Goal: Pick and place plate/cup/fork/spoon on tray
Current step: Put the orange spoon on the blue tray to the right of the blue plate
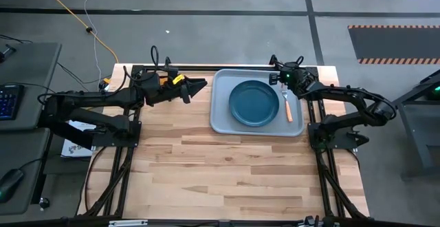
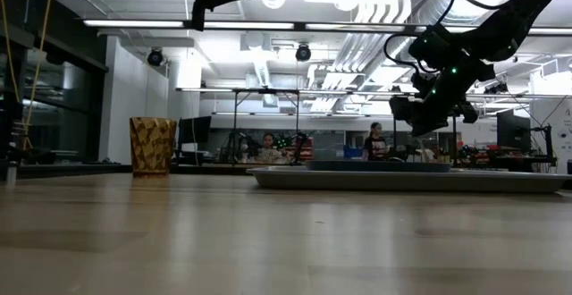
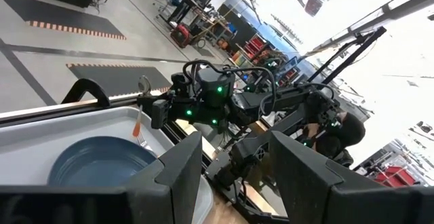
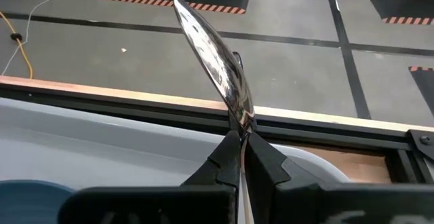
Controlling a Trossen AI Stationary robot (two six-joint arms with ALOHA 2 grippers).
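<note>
The left gripper (image 1: 201, 84) is held above the bench (image 1: 227, 172), just beside the tray's (image 1: 221, 120) left edge, and its fingers (image 3: 178, 166) are seen spread apart with nothing between them. Beyond those fingertips, toward the right, the tray is laid on the far half of the bench. The plate (image 1: 254, 102) is set inside the tray, near its middle. The fork (image 1: 287, 105) is laid flat on the tray floor just beside the plate's right rim, tines toward the far edge and orange handle toward the near edge.

At the tray's far right corner the right gripper (image 1: 283, 80) is held off the surface. Its fingers (image 4: 224, 163) are pressed together on the spoon (image 4: 213, 51), gripped just below the silver bowl, which stands out past the fingertips and is tilted. In the low view the cup (image 2: 153, 146) is seen standing upright on the bench, well apart from the tray and from both sets of fingers.
</note>
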